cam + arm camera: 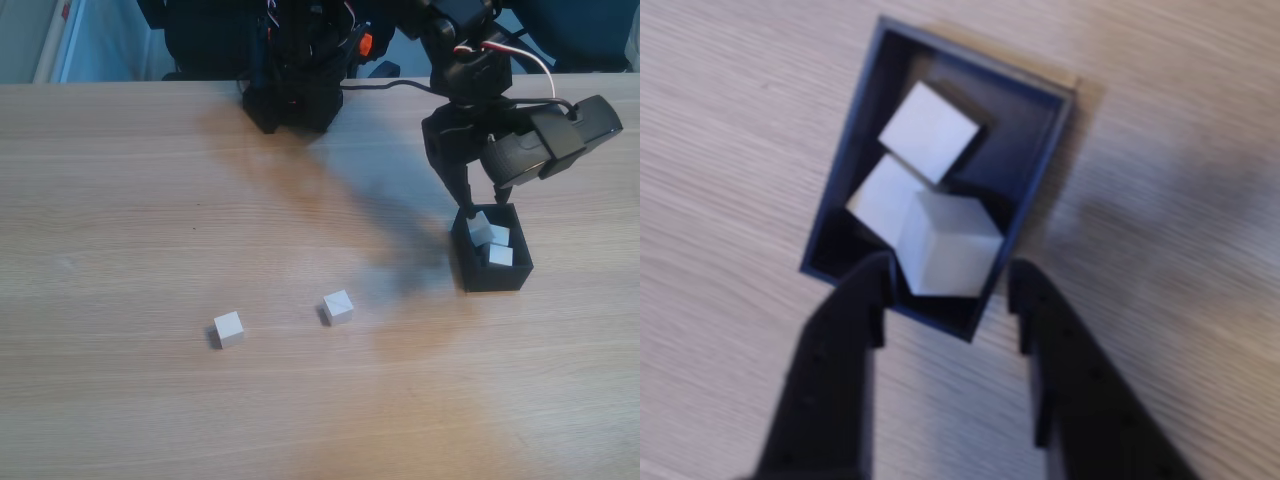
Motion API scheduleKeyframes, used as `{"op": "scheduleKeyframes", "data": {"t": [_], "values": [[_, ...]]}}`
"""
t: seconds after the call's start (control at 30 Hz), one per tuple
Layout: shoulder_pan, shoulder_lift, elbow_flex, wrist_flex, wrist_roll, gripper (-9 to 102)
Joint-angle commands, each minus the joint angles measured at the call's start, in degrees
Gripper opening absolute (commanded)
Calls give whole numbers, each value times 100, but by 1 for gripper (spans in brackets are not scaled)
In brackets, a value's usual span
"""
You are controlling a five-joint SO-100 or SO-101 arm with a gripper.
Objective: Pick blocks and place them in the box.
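Note:
The box [494,279] is a small black open tray at the right of the table in the fixed view. Three white blocks lie inside it, crowded together [492,240]. Two more blocks sit loose on the wood to the left, one [338,307] nearer the box and one [229,329] farther off. My gripper [478,205] hangs over the box's far edge. In the wrist view the box [845,150] holds the three cubes, and my gripper [948,280] is open, its fingers flanking the nearest block [945,250] with small gaps either side.
The arm's black base [295,95] stands at the back middle of the table. A black camera housing [555,140] juts out to the right of the wrist in the fixed view. Bare wood stretches around the two loose blocks.

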Motion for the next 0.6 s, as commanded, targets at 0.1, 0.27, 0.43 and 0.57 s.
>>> {"op": "scheduleKeyframes", "data": {"t": [0.1,0.27,0.43,0.57], "values": [[580,185,-299,334,105,11],[1310,308,-211,756,-97,11],[2004,580,-53,1195,-141,13],[2408,976,369,1204,-466,13]]}}
